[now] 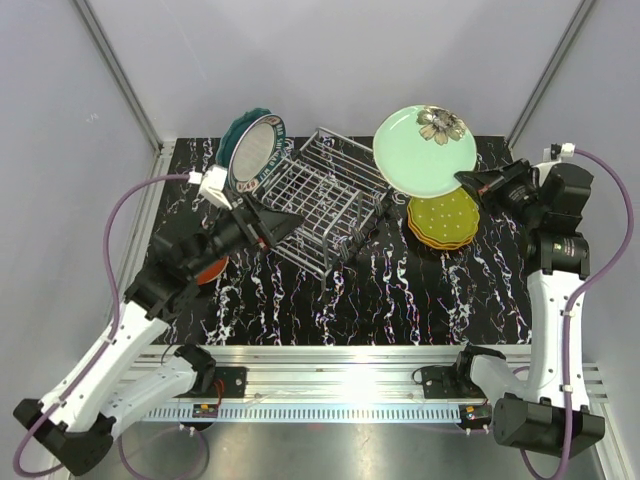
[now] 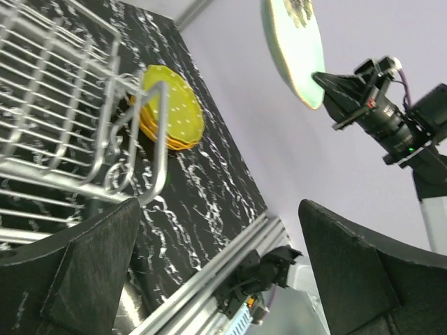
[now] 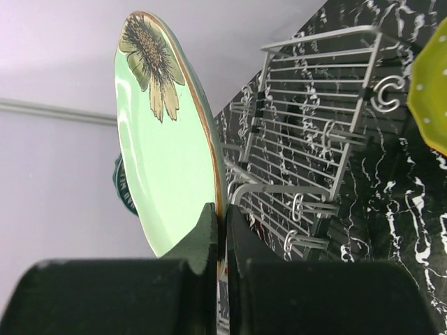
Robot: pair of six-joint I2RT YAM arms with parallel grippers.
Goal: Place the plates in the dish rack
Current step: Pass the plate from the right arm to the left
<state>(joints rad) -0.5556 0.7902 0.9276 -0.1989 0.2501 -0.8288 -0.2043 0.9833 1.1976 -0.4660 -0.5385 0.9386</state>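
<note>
Top external: right gripper (image 1: pixel 468 182) jaws clamp the mint plate (image 1: pixel 420 155), seemingly due edgewise into the dish rack (image 1: pixel 325 200); left gripper (image 1: pixel 288 225) jaws gape empty.

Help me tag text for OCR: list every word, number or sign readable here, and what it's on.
No text is readable.
Teal-rimmed plate: pale marks on the rim, too blurred to read.
Mint green plate: a flower picture, no words.

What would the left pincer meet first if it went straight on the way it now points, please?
Probably the dish rack: the open left pincer points at its near wire end. Height is unclear, so it might clip that corner.
</note>
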